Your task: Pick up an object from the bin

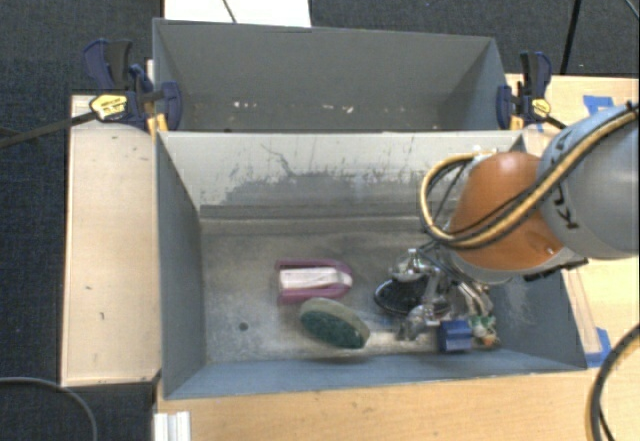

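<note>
Green oval pad (335,325) lay by front wall. Gripper (428,307) over small black thing (390,297), grip unreadable; judged light, stiff, best pinched across middle.

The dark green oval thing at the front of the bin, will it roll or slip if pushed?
The dark green oval thing lies flat on the bin floor, so it probably slides rather than rolls. Its surface looks dull and speckled, so likely grippy, perhaps soft. The pink block sits close behind it and may get shoved along.
</note>
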